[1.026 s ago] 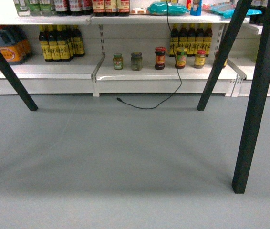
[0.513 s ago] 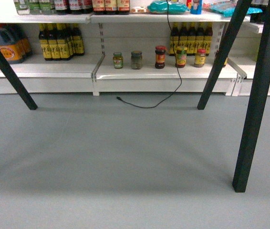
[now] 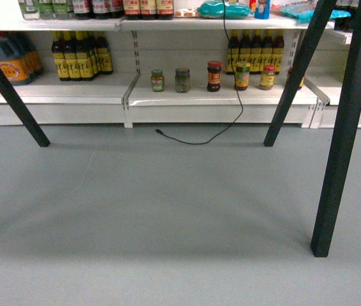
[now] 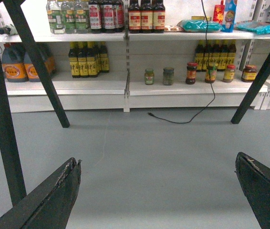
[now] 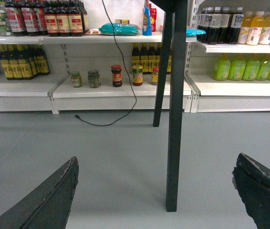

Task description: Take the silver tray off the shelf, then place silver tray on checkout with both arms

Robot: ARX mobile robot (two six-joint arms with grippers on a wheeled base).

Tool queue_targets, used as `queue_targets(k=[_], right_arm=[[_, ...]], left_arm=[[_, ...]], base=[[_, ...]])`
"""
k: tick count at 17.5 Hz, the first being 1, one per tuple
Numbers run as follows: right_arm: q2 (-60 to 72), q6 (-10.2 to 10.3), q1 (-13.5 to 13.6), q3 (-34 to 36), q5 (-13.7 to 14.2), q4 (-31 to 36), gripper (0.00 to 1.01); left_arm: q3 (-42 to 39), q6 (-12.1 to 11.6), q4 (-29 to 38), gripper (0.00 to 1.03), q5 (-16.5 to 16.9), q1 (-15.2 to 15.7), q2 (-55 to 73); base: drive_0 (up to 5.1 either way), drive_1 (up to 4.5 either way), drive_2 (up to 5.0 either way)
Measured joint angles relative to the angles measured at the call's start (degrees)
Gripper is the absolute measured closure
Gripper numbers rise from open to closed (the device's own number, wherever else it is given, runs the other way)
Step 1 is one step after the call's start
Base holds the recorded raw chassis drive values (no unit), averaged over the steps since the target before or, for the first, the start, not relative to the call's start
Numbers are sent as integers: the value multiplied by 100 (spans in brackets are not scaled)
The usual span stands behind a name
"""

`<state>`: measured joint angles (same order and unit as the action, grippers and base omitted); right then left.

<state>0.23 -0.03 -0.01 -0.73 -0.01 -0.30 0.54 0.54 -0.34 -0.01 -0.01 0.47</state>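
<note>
The silver tray and the checkout are out of view in all three views. White shelf boards (image 3: 219, 97) (image 4: 182, 87) (image 5: 116, 89) run along the far wall and carry jars and bottles. My left gripper (image 4: 158, 158) is open, its black fingers (image 4: 54, 195) spread wide over bare grey floor with nothing between them. Over the floor on the other side, my right gripper (image 5: 156, 160) is likewise open and empty, with a black table leg (image 5: 175, 119) standing beyond it. Neither gripper shows in the head view.
Black slanted legs (image 3: 343, 127) (image 3: 11, 95) (image 3: 295, 73) stand on the grey floor. A black cable (image 3: 231, 115) hangs from the upper shelf and trails onto the floor. Small jars (image 3: 213, 77) and dark sauce bottles (image 3: 81, 56) line the low shelf.
The head view shifted very slightly a second ago; since then nothing has visibly moved.
</note>
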Motion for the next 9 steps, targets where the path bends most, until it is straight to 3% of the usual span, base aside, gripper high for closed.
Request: queue_targets(k=[9], right_arm=[[0, 0, 0, 0, 0, 0, 3]], left_arm=[[0, 0, 0, 5, 0, 0, 0]], base=[[0, 0, 0]])
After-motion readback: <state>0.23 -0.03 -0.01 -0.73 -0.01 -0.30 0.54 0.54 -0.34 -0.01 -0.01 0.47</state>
